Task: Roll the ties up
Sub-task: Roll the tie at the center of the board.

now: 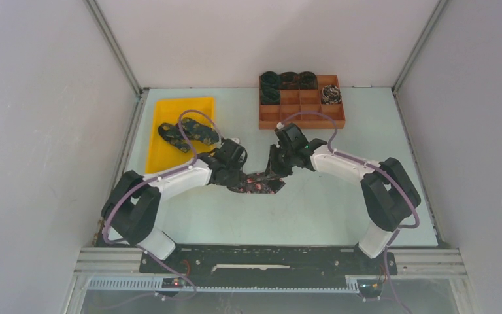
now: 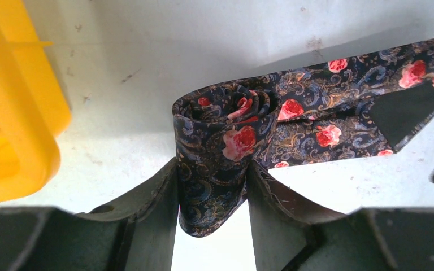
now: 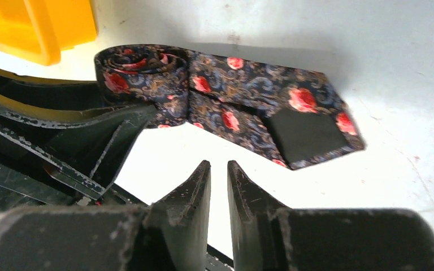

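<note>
A dark floral tie with red roses [image 1: 259,184] lies on the table between my two grippers. One end is rolled into a coil [image 2: 221,132], and the flat wide end with its black lining [image 2: 407,107] trails to the right. My left gripper [image 2: 212,180] is shut on the coil, with the fabric pinched between both fingers. My right gripper [image 3: 218,166] hangs above the tie's back edge near the wide end [image 3: 302,132], its jaws almost together and empty. Two more ties [image 1: 186,134] lie in the yellow tray [image 1: 160,157].
An orange compartment box [image 1: 301,108] at the back holds several rolled ties [image 1: 287,80]. The yellow tray's corner is close to the left of the coil [image 2: 17,124] and also shows in the right wrist view [image 3: 39,25]. White walls enclose the table.
</note>
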Motion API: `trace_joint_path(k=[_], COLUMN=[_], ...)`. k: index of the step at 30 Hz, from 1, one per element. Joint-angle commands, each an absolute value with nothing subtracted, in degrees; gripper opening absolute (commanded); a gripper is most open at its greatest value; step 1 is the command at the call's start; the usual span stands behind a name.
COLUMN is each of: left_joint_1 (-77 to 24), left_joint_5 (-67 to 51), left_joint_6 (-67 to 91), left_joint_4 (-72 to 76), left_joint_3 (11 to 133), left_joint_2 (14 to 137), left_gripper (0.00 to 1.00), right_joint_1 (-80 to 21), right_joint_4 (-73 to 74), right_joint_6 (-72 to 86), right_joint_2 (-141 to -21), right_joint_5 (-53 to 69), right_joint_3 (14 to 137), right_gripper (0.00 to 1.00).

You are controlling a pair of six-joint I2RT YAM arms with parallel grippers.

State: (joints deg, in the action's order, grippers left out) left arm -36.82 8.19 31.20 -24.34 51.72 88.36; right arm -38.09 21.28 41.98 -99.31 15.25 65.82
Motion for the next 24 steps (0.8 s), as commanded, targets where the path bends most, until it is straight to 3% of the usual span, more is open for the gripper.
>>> trace_joint_path(k=[1,15,24], left_joint_1=[-39.2,-49.7,-54.7], left_joint_5=[19.3,43.8,49.5], left_joint_6=[28.7,34.1,37.0], left_joint_4=[-32.7,-53.2,-62.8], left_joint_3=[56.7,73.7,84.2], left_joint_2=[91.2,105.3,116.6], left_gripper=[0.47,0.47,0.48], right_joint_1=[-36.2,-31.6,-28.4], right_joint_4=[21.0,21.0,21.4], right_joint_6=[40.7,39.8,39.3], right_joint_2=[-94.5,-87.4,-81.9], right_joint_5=[14.6,15.4,16.6], right_joint_3=[63.8,57.8,54.6], right_gripper=[0.21,0.21,0.21])
